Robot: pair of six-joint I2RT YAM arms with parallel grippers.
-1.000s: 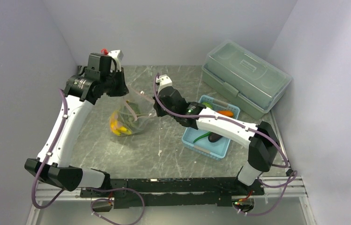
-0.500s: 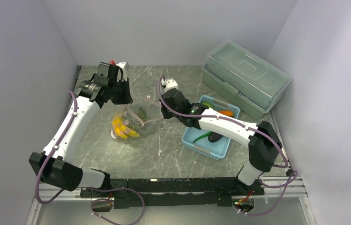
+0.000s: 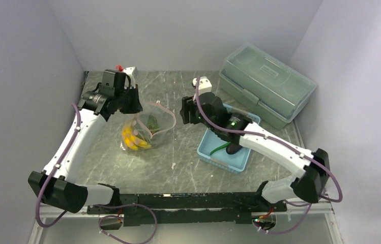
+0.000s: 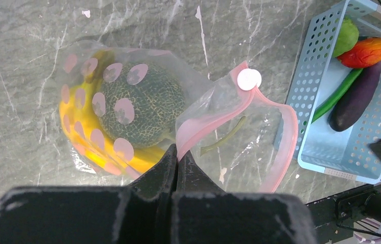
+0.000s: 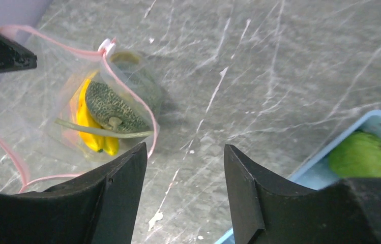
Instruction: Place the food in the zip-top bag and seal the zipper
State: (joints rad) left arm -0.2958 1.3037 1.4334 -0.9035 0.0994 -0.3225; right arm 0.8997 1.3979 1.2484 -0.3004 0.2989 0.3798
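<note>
The clear zip-top bag point(image 3: 147, 129) lies on the table with its mouth gaping. Inside are yellow bananas point(image 4: 76, 132), a netted dark-green melon point(image 4: 145, 104) and a thin green stalk point(image 5: 101, 133). My left gripper point(image 4: 178, 152) is shut on the pink zipper point(image 4: 213, 119) at the mouth's left end, lifting that edge. My right gripper point(image 5: 185, 152) is open over bare table, right of the bag, with nothing between its fingers. In the blue basket point(image 4: 305, 86) lie a lime-green fruit point(image 4: 347, 34), an orange-red piece point(image 4: 369, 51), a purple eggplant point(image 4: 356, 99) and a long green vegetable point(image 4: 338, 94).
A big translucent grey-green lidded box point(image 3: 267, 84) stands at the back right, behind the basket point(image 3: 206, 150). Grey walls close the table on the left, back and right. The right arm reaches over the basket.
My right gripper has opened, let go of the bag's mouth and drawn back to the right. The left gripper has kept its hold on the zipper edge and has come lower.
</note>
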